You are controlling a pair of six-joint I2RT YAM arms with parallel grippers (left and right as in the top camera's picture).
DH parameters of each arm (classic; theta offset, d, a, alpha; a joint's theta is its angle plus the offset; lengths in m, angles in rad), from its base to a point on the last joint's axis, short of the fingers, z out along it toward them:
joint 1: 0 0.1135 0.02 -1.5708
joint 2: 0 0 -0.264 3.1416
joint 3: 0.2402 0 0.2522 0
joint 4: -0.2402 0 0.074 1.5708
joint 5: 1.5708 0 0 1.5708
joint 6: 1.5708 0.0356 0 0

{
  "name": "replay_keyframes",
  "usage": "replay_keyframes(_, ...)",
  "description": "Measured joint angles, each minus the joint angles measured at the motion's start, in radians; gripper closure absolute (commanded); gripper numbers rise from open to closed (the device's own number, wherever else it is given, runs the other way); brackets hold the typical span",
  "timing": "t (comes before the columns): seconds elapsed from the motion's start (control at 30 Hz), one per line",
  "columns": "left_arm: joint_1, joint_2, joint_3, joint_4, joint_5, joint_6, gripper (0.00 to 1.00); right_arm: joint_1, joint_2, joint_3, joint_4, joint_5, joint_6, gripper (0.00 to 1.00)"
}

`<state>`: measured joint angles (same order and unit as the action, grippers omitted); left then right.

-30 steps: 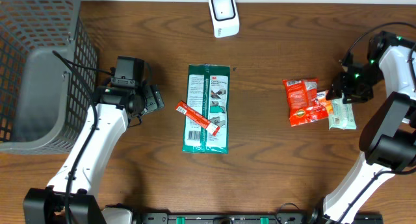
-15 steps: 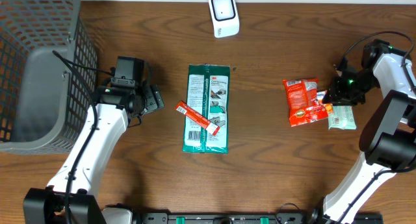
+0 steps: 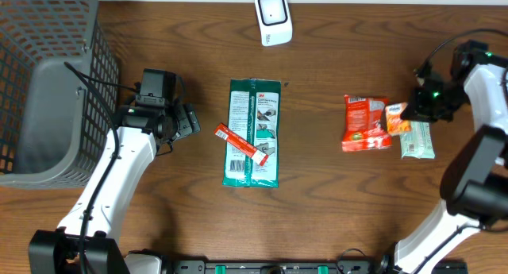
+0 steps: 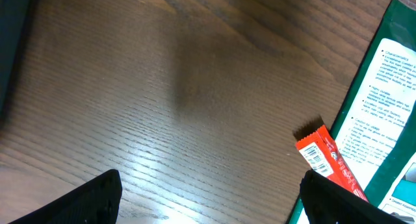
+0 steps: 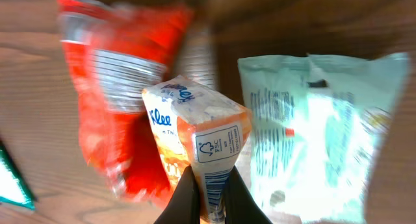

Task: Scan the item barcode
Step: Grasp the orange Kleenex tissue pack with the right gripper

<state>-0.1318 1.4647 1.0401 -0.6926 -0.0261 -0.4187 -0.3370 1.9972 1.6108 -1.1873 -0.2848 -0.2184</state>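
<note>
The item, a small orange tissue pack (image 5: 198,133), is pinched by its end in my right gripper (image 5: 211,201), which is shut on it. A barcode (image 5: 212,184) shows on the pinched end. From overhead the pack (image 3: 394,117) sits at the right gripper (image 3: 409,111), between a red snack bag (image 3: 363,125) and a pale green packet (image 3: 417,140). The white scanner (image 3: 273,18) stands at the table's far edge, centre. My left gripper (image 3: 190,119) hangs open over bare wood, its fingertips (image 4: 91,201) wide apart with nothing between them.
A long green packet (image 3: 254,133) lies mid-table with a red stick sachet (image 3: 238,141) across its left edge, just right of the left gripper (image 4: 208,198). A grey mesh basket (image 3: 48,83) fills the far left corner.
The right gripper has closed on the orange tissue pack and pulled it up off the pile. The red snack bag shifted slightly left and straightened. The left arm stayed still.
</note>
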Motion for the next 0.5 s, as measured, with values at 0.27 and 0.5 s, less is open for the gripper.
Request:
replay_keyframes(0.27,0.000,0.000,0.000,0.000,0.000,0.000,0.11,0.088,-0.204,0.012,-0.010,-0.039,0.039,0.99)
replay_keyframes(0.5,0.000,0.000,0.000,0.000,0.000,0.000,0.12,0.337,-0.243,0.013,0.013,-0.074,0.126,0.99)
